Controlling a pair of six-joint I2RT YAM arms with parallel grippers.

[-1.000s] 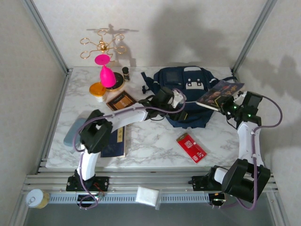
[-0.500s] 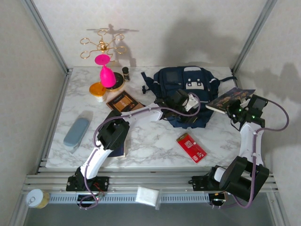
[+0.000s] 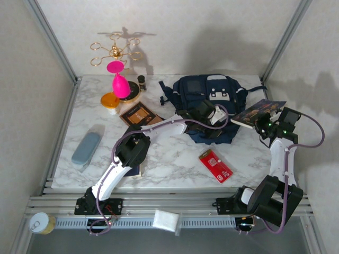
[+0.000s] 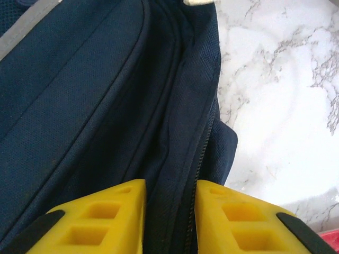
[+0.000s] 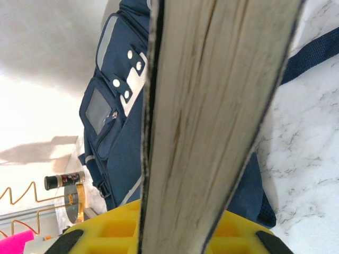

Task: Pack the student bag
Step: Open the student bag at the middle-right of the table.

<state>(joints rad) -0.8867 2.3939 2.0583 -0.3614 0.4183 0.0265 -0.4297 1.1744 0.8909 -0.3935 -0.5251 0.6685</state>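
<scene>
My left tool [image 4: 169, 211] was closing around the zipper seam of the navy backpack [image 4: 90, 106]; my right tool [image 5: 175, 235] gripped a thick book [image 5: 212, 106] by its edge.

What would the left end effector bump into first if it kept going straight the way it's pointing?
The student bag. The left end effector points at its navy fabric, with a zippered fold between the yellow fingers, so it would probably press into that first.
</scene>
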